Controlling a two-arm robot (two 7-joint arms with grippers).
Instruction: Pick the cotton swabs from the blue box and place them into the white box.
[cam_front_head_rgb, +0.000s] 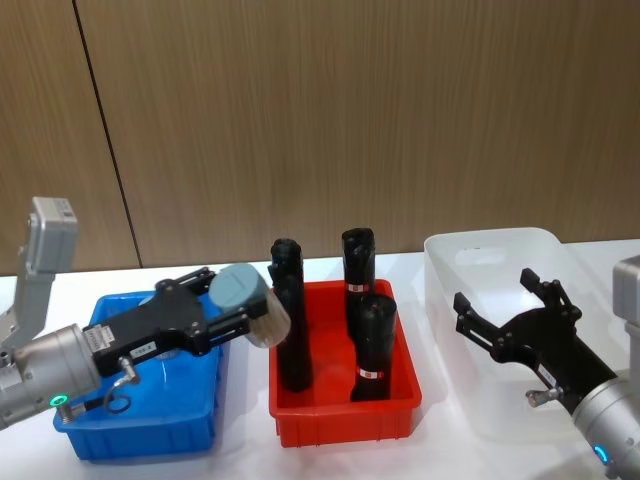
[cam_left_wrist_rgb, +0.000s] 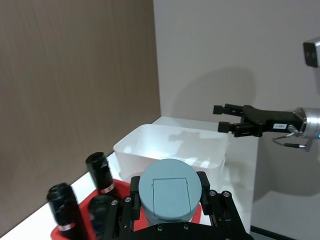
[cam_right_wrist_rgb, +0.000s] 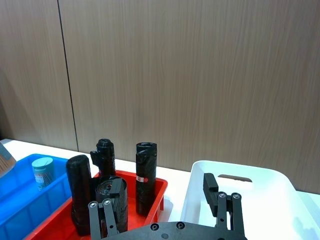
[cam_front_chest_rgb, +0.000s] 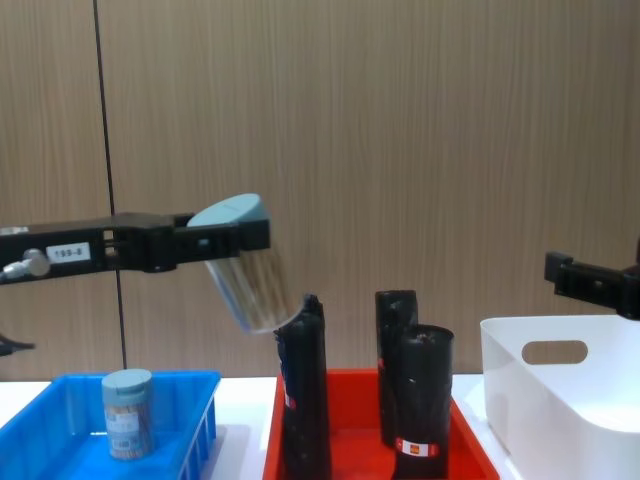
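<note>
My left gripper (cam_front_head_rgb: 238, 306) is shut on a cotton swab jar (cam_front_head_rgb: 250, 302) with a grey-blue lid, held tilted in the air between the blue box (cam_front_head_rgb: 150, 425) and the red bin. From the side, the held jar (cam_front_chest_rgb: 245, 268) hangs well above the bins, lid toward the gripper (cam_front_chest_rgb: 240, 236). The left wrist view looks onto its lid (cam_left_wrist_rgb: 169, 195). A second swab jar (cam_front_chest_rgb: 128, 412) stands upright in the blue box (cam_front_chest_rgb: 45, 430). My right gripper (cam_front_head_rgb: 497, 292) hovers open over the white box (cam_front_head_rgb: 490, 240), holding nothing.
A red bin (cam_front_head_rgb: 345, 410) with three tall black cylinders (cam_front_head_rgb: 290, 320) stands between the blue and white boxes, just beneath and beside the held jar. A wood-panel wall runs behind the white table.
</note>
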